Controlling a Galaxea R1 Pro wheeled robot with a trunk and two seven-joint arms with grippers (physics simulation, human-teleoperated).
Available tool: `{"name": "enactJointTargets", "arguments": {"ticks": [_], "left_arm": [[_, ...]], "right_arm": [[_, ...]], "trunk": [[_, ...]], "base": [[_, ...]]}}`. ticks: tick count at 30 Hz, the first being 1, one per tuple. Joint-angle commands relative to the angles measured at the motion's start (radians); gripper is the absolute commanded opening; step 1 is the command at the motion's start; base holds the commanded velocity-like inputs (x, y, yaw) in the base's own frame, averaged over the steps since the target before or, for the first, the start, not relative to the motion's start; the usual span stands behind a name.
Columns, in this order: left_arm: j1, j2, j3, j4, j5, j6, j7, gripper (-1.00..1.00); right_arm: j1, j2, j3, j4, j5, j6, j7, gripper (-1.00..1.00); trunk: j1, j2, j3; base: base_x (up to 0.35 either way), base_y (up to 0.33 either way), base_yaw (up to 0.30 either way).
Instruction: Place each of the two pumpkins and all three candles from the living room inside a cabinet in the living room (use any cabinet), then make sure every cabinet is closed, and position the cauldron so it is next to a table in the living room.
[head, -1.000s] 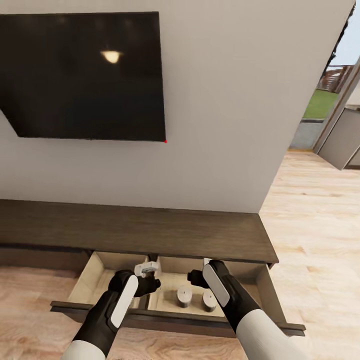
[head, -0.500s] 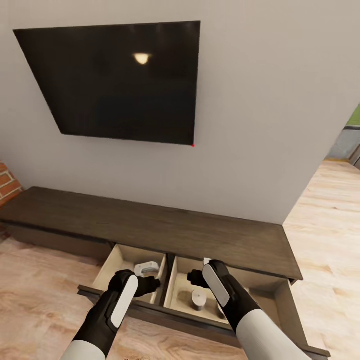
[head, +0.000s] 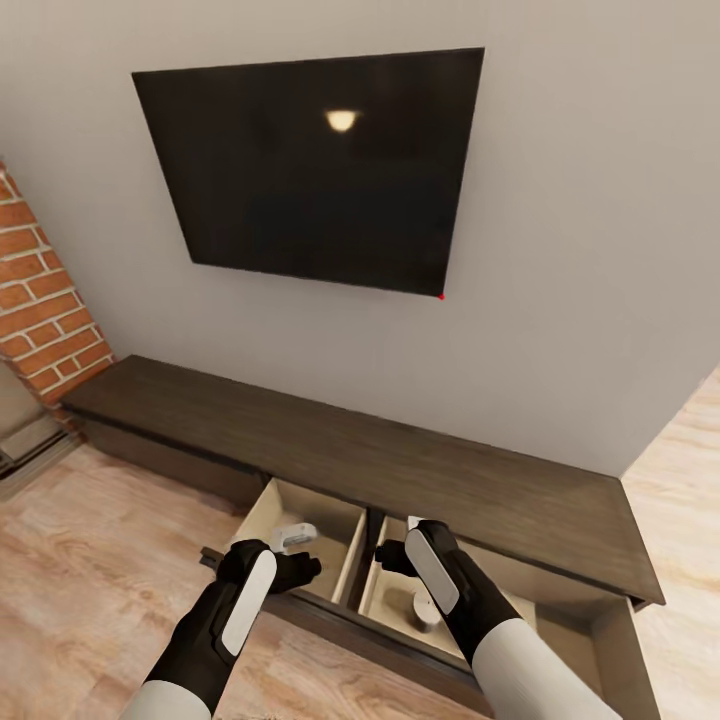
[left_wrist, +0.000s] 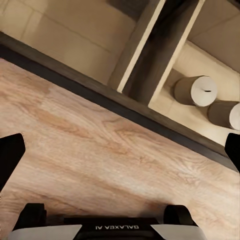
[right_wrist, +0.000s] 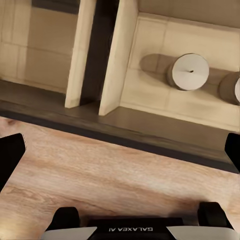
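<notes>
Living room wall with a dark TV (head: 320, 170) over the long low cabinet (head: 380, 470), brick at 9 o'clock.

Drawer (head: 430, 610) was pulled out wide, so the candles (right_wrist: 188, 71) could be dropped straight in; two of them stood side by side in the right compartment, roughly 5 o'clock of the TV, one peeking out by the right arm. The left gripper (left_wrist: 120, 150) and right gripper (right_wrist: 120, 150) both hung over the floor just in front of the drawer with fingers spread and nothing in them, so my guess is they'd go for the remaining items. No pumpkins in the drawer parts I could see.
</notes>
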Motion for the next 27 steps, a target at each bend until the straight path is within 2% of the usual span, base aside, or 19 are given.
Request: {"name": "enactJointTargets", "arguments": {"ticks": [1,5,27], "left_arm": [[0.000,0.000,0.000,0.000,0.000,0.000,0.000,1.00],[0.000,0.000,0.000,0.000,0.000,0.000,0.000,1.00],[0.000,-0.001,0.000,0.000,0.000,0.000,0.000,1.00]], "right_arm": [[0.000,0.000,0.000,0.000,0.000,0.000,0.000,1.00],[0.000,0.000,0.000,0.000,0.000,0.000,0.000,1.00],[0.000,0.000,0.002,0.000,0.000,-0.003,0.000,1.00]], "trunk": [[0.000,0.000,0.000],[0.000,0.000,0.002],[-0.084,0.154,0.082]], "base": [[0.000,0.000,0.290],[0.000,0.000,0.290],[0.000,0.000,0.290]]}}
